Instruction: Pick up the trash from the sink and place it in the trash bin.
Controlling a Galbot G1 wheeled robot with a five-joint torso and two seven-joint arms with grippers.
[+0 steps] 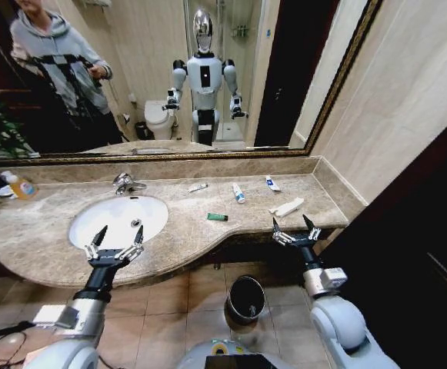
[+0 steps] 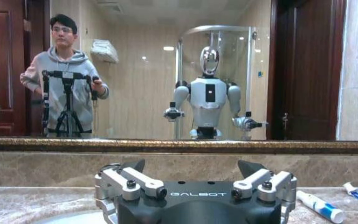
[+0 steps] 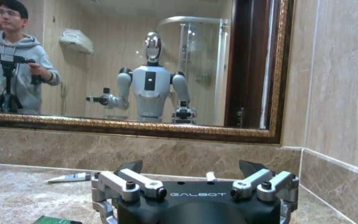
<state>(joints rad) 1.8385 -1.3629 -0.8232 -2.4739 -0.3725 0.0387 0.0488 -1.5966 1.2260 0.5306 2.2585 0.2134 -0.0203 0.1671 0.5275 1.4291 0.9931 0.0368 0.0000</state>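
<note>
— Where are the two tools sitting?

— The left tool (image 1: 115, 244) is hovering over the front rim of the sink (image 1: 92, 232), its fingers spread wide and holding nothing. The right tool (image 1: 297, 231) is hanging at the counter's (image 1: 208, 240) front edge on the right side, fingers spread too, also empty.

— And the trash?

— It is all lying on the counter, not in the basin. A green packet (image 1: 217, 217) is resting near the middle, just right of the sink. Behind it a white tube with blue marks (image 1: 238, 192) is lying on its side, with a second tube (image 1: 272, 183) further right by the back wall. A whitish sachet (image 1: 198, 187) is sitting toward the faucet (image 1: 123, 183). The flat white bar (image 1: 286, 207) is lying nearest the right tool — possibly two pieces side by side, the view is too coarse to say.

— The trash bin?

— The trash bin (image 1: 246, 298) is standing on the tiled floor (image 1: 169, 307) below the counter, between the two arms.

— Anything else?

— A clear bottle with an orange label (image 1: 20, 185) is standing at the far left of the counter.
</note>
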